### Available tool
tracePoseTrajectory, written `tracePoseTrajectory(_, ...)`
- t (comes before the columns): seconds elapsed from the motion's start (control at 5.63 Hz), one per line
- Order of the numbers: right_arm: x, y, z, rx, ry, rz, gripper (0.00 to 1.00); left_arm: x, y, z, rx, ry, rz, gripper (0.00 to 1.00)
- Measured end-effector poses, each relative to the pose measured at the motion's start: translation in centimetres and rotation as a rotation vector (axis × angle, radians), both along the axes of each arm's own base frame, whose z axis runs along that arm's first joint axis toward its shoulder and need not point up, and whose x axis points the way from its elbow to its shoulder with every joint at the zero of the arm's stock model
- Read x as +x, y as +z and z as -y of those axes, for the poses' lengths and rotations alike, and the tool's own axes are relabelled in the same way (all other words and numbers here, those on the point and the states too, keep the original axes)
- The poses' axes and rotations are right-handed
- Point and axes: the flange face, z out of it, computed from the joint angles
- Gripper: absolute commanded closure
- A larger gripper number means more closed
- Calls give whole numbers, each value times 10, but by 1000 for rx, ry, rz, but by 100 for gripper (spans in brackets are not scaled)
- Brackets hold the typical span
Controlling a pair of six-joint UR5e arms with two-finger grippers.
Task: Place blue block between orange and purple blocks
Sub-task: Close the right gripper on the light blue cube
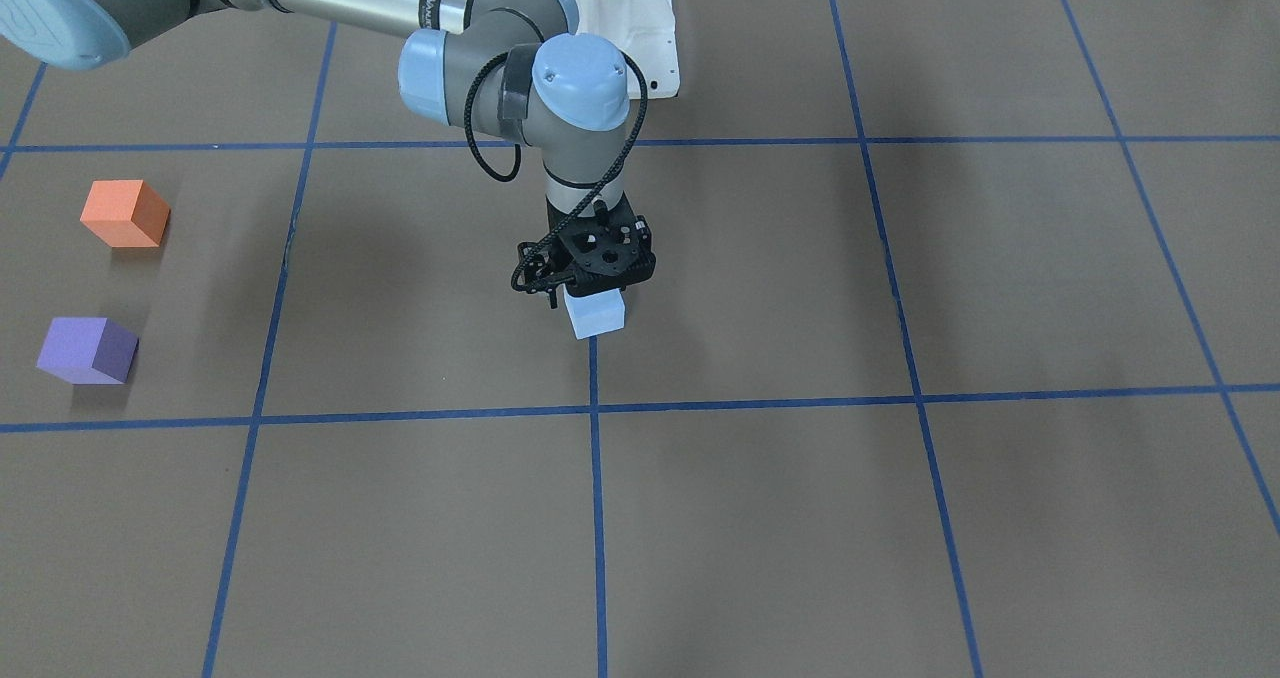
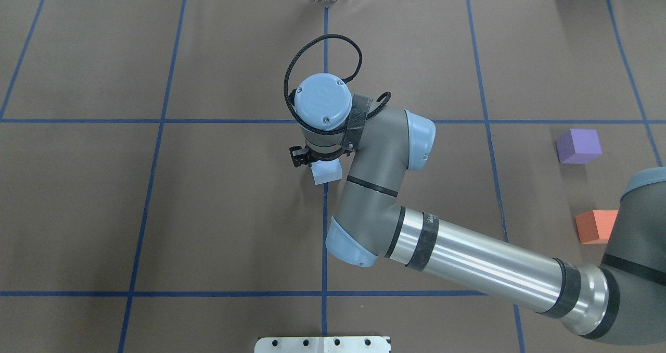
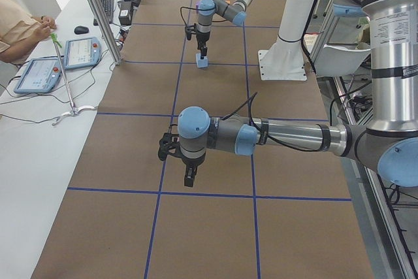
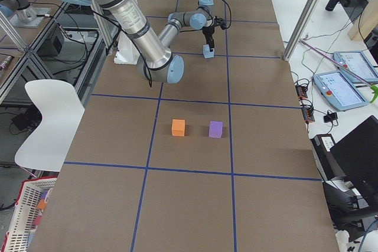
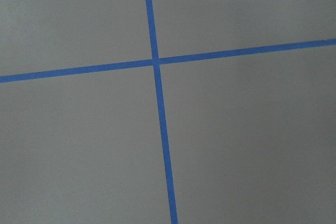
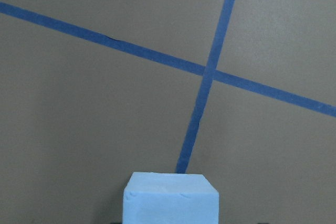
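1. My R gripper (image 1: 592, 296) points straight down over blue block (image 1: 598, 315), mid-table on a tape line. Fingers spread, not pinching.
2. My L gripper (image 3: 189, 176) hovers above the table, well apart. Finger state: can't tell.
3. Orange block (image 1: 125, 213) & purple block (image 1: 88, 350) sit near each other w/ a gap, far from blue block.
4. Table (image 1: 900, 518): brown matte, blue tape (image 1: 597, 518) grid.
5. Room: tablets (image 3: 38, 74) on white side bench (image 3: 26, 142), operator (image 3: 16, 27) there, white chair (image 4: 47, 122) at the other end.
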Motion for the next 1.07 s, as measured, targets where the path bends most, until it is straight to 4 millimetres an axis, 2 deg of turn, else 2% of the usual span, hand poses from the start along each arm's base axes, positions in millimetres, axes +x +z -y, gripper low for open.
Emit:
tracePoseTrajectory(0.18,-10,7,0,-16,18,19,12,0,0,0,1,0,0,0)
tracePoseTrajectory(0.53,-21,18,-4,-24,16,26,83,0,-1,1,2,-1,-1,0)
tracePoseTrajectory(0.71,-22,18,-6,-20,9,27,100,0,-1,1,1,-1,-1,0)
tracePoseTrajectory(0.89,-20,18,-6,-18,5,29,100,0,1,-1,-3,-3,0,0)
tracePoseTrajectory(1.07,-7,14,2,-16,18,42,100,-1,6,-5,-17,-7,1,0)
